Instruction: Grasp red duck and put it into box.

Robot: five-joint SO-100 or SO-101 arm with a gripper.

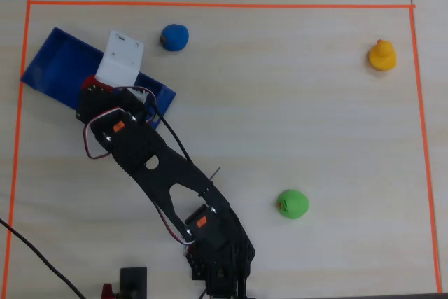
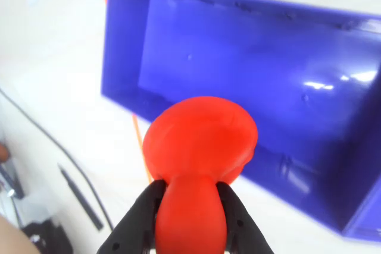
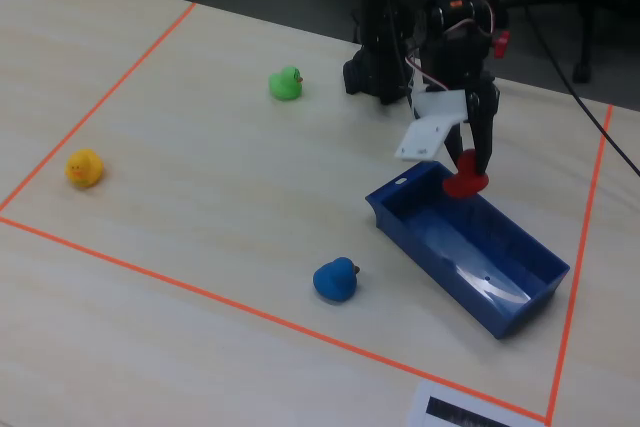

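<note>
My gripper (image 2: 190, 193) is shut on the red duck (image 2: 201, 141), its black fingers (image 2: 149, 206) clamped on both sides of the duck's narrower part. In the fixed view the gripper (image 3: 476, 169) holds the red duck (image 3: 466, 185) just above the far end of the blue box (image 3: 520, 282). In the wrist view the box (image 2: 250, 69) lies right behind the duck and nothing shows inside it. In the overhead view the arm covers part of the box (image 1: 56, 68), and only a bit of the red duck (image 1: 89, 82) shows beside the white wrist plate.
A blue duck (image 1: 174, 36) sits near the box. A yellow duck (image 1: 382, 55) is far right and a green duck (image 1: 292, 204) lower right. Orange tape (image 1: 210, 5) frames the work area. The arm's base (image 1: 220, 257) and cables are at the bottom edge.
</note>
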